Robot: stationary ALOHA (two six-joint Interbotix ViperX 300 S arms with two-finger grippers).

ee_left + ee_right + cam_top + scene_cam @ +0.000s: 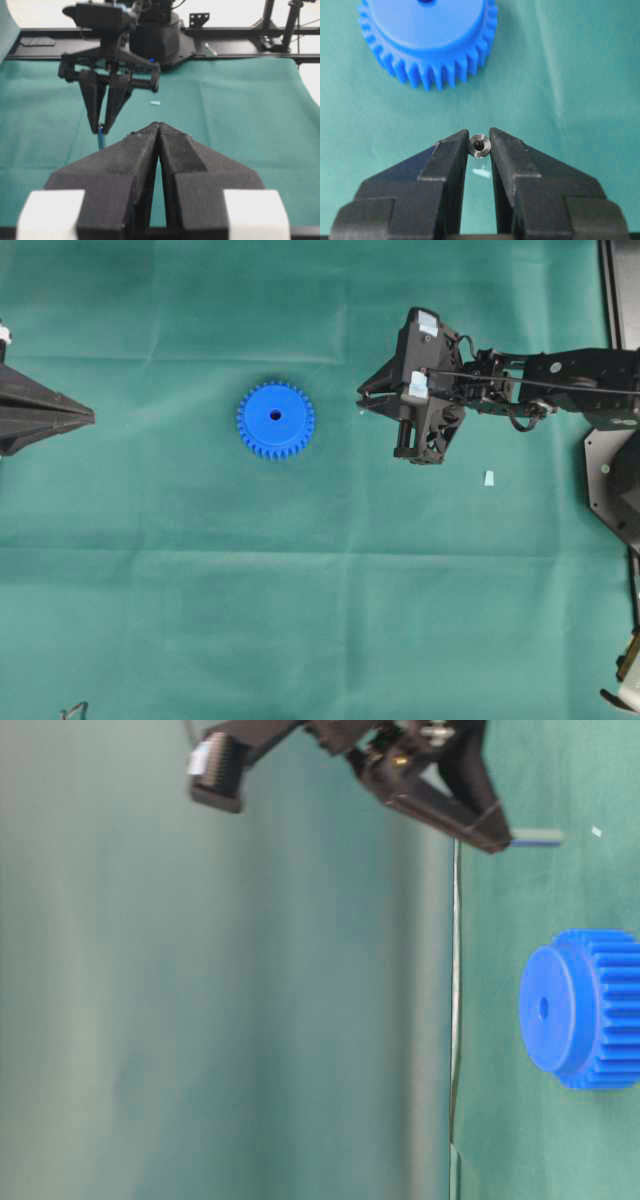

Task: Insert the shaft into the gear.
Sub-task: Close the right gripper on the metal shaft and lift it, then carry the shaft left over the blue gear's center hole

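Green cloth covers the desk (200,620); near its middle lies the gear (275,419). Beside it the right tool (480,146) pinches the shaft (480,145); the left tool (159,131) is closed, empty.

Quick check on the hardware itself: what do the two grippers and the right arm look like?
Both grippers, left and right, have matte black, wedge-shaped fingers tapering to narrow tips. White blocks sit at the left's finger bases. The right arm is black, with thin black cables along it and pale tape patches on the wrist.
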